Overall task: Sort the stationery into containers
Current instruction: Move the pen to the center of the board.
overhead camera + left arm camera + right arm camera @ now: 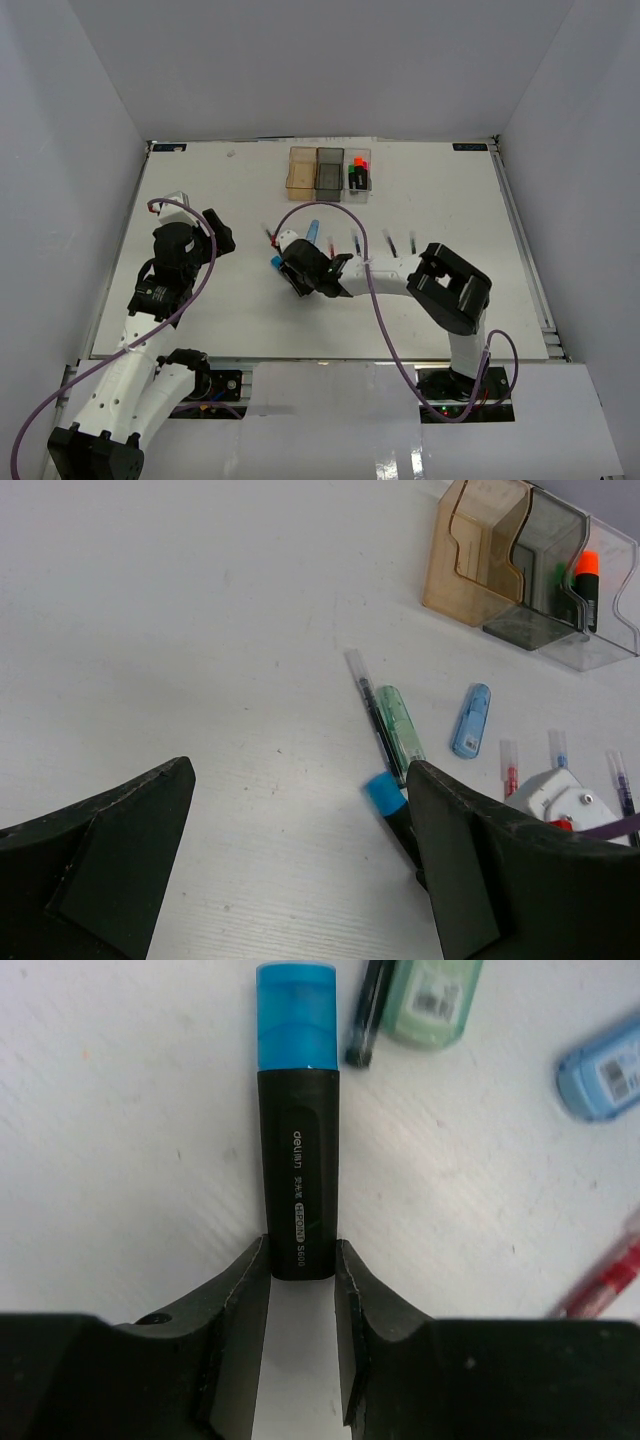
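White tabletop (pixel 200 200) fills most of what I see, boxed in by pale walls on three sides, with plenty of bare surface to the left and in front of the bins. My left gripper (pixel 300 770) hangs over that bare stretch with its fingers spread wide and nothing between them. The three joined containers stand at the far edge: the amber bin (pixel 302 172), the smoky grey bin (pixel 329 172) and the clear bin (pixel 359 175), which already holds highlighters with orange and green caps. My right gripper (pixel 300 1260) is reached across to the table's middle and, as far as I can see, pinches the tail end of the black highlighter with the blue cap (pixel 297 1130), which lies flat on the table with its cap pointing away from the wrist. I judge it light, rigid and smooth-sided plastic, so a grip this near the end may let it swivel; a hold nearer mid-barrel would sit steadier. Just beyond the cap lie a mint highlighter (pixel 398 725) and a thin dark pen (pixel 375 715), side by side and close enough to get nudged, so I would lift straight up first. A pastel blue highlighter (pixel 471 720) and a red pen (pixel 510 765) lie a little further right, between me and the bins.
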You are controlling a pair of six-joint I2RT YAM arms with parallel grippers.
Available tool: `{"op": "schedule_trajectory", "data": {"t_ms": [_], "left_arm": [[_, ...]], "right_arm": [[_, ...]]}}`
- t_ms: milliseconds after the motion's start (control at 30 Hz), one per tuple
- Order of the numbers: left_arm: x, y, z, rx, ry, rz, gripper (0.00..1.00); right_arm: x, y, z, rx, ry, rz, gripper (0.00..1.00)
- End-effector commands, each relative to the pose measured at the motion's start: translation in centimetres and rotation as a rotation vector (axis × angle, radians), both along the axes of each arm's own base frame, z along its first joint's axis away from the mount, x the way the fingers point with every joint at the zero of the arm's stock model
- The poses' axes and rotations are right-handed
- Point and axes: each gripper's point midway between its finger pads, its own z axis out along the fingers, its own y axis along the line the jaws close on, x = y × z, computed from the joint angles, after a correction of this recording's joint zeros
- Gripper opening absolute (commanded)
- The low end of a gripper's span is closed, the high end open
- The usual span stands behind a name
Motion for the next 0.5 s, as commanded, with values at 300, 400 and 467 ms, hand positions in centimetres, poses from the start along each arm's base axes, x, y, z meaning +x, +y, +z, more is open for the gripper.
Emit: {"op": "schedule_trajectory", "data": {"t_ms": [300, 400, 467], "left_arm": [[0.2, -0.3, 0.1, 0.0, -0.009, -0.022, 0.98], [0.2, -0.3, 0.0, 0.001, -0.004, -0.02, 0.98], [0.3, -0.3, 0.0, 0.001, -0.004, -0.022, 0.98]], "right_arm": [[-5.0, -6.0, -2.5, -0.169, 0.167, 0.011, 0.39], [-4.2, -4.4, -2.5, -0.167, 0.155, 0.036, 0.41], [-4.0, -3.7, -3.0, -0.176, 0.161, 0.048, 0.44]]}}
